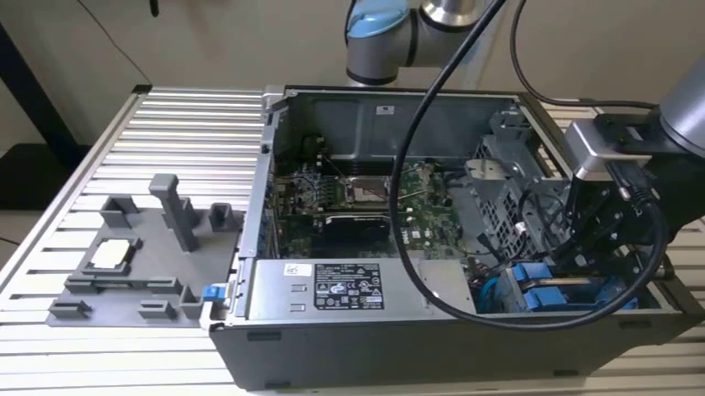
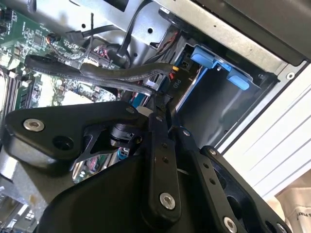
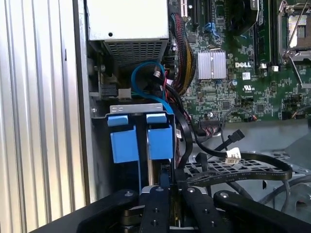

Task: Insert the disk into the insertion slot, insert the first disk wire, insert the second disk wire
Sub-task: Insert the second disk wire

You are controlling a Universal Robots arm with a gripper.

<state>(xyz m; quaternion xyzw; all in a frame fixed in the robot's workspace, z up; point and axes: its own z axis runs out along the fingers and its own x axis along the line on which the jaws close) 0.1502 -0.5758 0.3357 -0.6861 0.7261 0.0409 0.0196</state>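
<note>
The disk (image 3: pixel 159 141), blue-framed, sits in the insertion slot (image 3: pixel 141 109). Just above it, the gripper (image 3: pixel 165 189) has its fingers (image 3: pixel 156 204) closed together. Judged rigid, fairly heavy; hold the blue tabs.

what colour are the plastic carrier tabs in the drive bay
Bright blue plastic carrier tabs, clearest in the first wrist view.

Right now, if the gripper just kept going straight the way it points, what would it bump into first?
Probably the blue carrier tabs at the drive bay: in the first wrist view the gripper points straight at them. A black cable runs just beside that line, and depth is hard to judge.
</note>
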